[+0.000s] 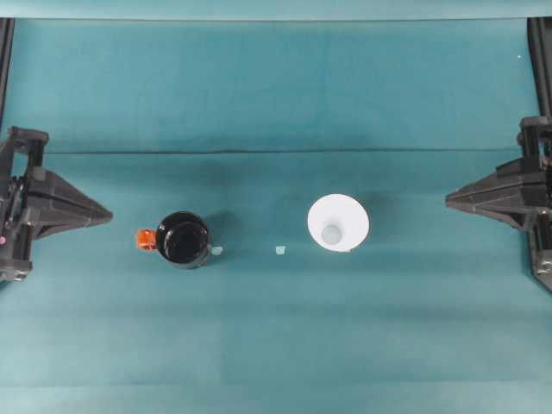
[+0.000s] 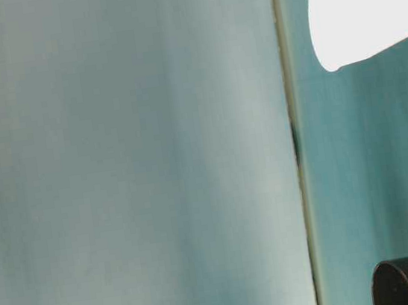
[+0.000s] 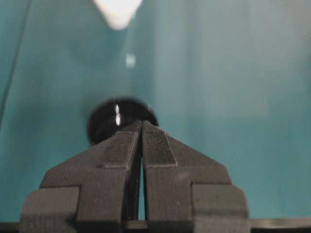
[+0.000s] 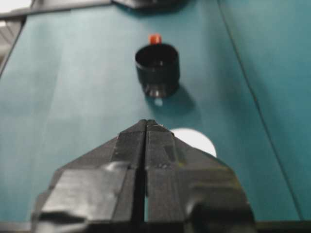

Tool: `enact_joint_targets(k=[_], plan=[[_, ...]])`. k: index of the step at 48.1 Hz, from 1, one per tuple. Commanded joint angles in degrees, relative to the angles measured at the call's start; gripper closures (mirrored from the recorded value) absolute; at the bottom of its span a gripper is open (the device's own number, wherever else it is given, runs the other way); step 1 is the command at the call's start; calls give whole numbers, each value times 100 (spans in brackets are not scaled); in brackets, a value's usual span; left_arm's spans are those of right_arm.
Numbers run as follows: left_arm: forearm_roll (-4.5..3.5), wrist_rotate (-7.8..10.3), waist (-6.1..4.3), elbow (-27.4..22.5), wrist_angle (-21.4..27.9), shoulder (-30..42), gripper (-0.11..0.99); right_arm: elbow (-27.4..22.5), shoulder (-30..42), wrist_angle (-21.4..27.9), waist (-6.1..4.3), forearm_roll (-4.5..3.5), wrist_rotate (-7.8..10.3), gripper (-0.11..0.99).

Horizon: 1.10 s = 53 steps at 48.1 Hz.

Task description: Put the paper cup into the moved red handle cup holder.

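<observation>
Nothing of the task appears to be done yet, judging from how things lie. The plain white tapered paper cup (image 1: 338, 222) stands on the teal-covered bench (image 1: 276, 345), right of the middle in the overhead view; its wide round outline and small round end both show from above, though I cannot tell for certain from these blurred views whether it stands on its base or on its rim. The glossy black round cup holder with the small orange-red handle tab (image 1: 184, 239) sits left of the middle, well apart from the cup, its handle pointing toward the left arm and its hollow open and bare. Two small pale scraps lie on the cloth, one (image 1: 216, 251) just beside the holder and one (image 1: 279, 250) between holder and cup. The left gripper (image 3: 141, 127) is moving well above the left edge of the bench, near the holder but not touching it, with its jaws pressed together and nothing between them. The right gripper (image 4: 146, 125) waits at the right edge, apart from the cup, jaws likewise closed on nothing. In the right wrist view the cup (image 4: 198, 141) peeks out just beyond the gripper's tip, with the holder (image 4: 157, 68) farther off in line behind it. What remains is the whole of the work: a gripper must open, take the cup, carry it across and lower it into the holder.
</observation>
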Motion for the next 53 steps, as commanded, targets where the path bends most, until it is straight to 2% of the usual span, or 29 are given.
enact_joint_targets(k=[1, 11, 22, 25, 30, 35, 44, 48, 50, 53], plan=[[9, 0, -26, -193, 255, 114, 85, -141, 35, 97, -35, 18, 62, 99], [9, -114, -26, -246, 360, 448, 85, -141, 26, 237, -62, 18, 114, 99], [18, -132, -26, -387, 580, 756, 85, -132, 35, 272, -70, 18, 141, 99], [35, -114, 9, -387, 721, 791, 85, -132, 26, 308, -79, 18, 141, 99], [35, -149, 176, -360, 1020, 861, 85, -141, 26, 378, -79, 18, 141, 99], [35, -176, 211, -387, 1055, 888, 85, -141, 26, 422, -79, 35, 141, 99], [44, -176, 211, -404, 1090, 1020, 85, -132, 26, 501, -79, 26, 387, 99], [44, -176, 220, -413, 1090, 1134, 85, -141, 26, 571, -79, 18, 439, 99], [35, -176, 229, -422, 1090, 1187, 81, -141, 26, 598, -79, 9, 439, 99], [44, -167, 220, -439, 1099, 1257, 69, -141, 26, 606, -79, 18, 439, 99]])
